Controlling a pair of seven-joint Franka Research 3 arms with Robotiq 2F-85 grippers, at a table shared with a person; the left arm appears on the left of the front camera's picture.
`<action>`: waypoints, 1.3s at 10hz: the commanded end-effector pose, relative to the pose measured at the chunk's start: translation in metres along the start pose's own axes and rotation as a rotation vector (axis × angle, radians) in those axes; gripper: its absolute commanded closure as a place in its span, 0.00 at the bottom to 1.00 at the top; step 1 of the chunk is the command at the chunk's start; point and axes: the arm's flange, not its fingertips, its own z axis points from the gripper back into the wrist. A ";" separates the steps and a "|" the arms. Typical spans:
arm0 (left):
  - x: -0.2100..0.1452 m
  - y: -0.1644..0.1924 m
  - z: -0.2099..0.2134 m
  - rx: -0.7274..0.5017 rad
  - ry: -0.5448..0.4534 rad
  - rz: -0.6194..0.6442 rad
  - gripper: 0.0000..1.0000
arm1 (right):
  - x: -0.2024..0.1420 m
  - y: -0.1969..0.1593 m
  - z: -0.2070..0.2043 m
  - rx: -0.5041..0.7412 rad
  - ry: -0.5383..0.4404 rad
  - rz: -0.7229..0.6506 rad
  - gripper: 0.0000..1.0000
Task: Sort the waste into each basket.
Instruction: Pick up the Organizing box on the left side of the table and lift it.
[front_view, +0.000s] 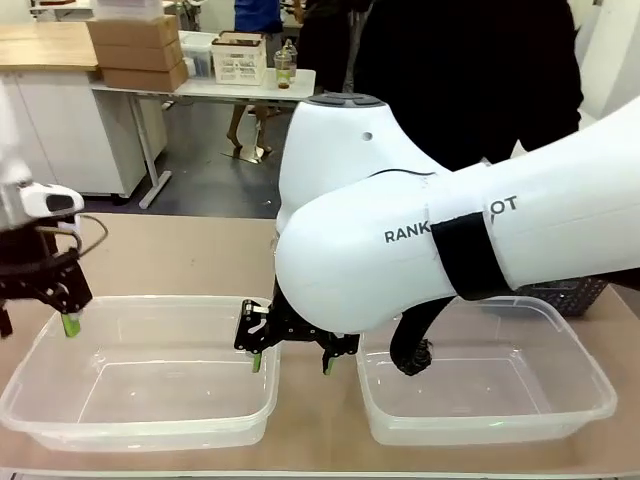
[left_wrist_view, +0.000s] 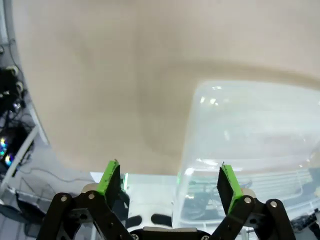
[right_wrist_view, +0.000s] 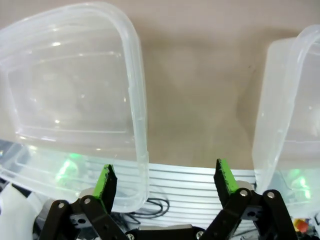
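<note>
At the near desk (front_view: 190, 255) edge, two clear tubs sit side by side. The left tub (front_view: 150, 390) is at 7 o'clock, the right tub (front_view: 500, 390) at 5 o'clock, and both look empty. I cannot tell where the waste lies, since the right arm (front_view: 400, 250) blocks much of the desk.

The right gripper (front_view: 291, 363) is at 6 o'clock, low, with jaws wide apart and holding nothing. It straddles the left tub's right wall, one pad inside, the other over the gap between the tubs. The left gripper (front_view: 38, 315) is at 9 o'clock, jaws apart and empty, over that tub's far-left corner.

Risk: if either gripper drops from here, a finger would likely land on the rim because of the straddle. That could tip or shove the tub.

Farther off, a dark lattice basket (front_view: 570, 295) is at 3 o'clock and a person (front_view: 470, 80) in a dark top at 1 o'clock.

Writing: "RANK" and "OT" on the right arm, with a black band (front_view: 465, 255) over the middle. Nothing readable on the tubs.
</note>
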 end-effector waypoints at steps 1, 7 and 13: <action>-0.020 0.008 -0.054 -0.034 0.022 0.048 0.00 | 0.000 0.000 -0.001 -0.009 -0.006 -0.002 0.00; -0.043 0.007 -0.054 -0.110 -0.043 -0.051 1.00 | 0.005 0.015 -0.017 -0.049 -0.012 0.066 1.00; -0.044 0.006 -0.054 -0.022 -0.004 -0.047 1.00 | 0.007 0.011 -0.024 0.010 -0.079 0.097 1.00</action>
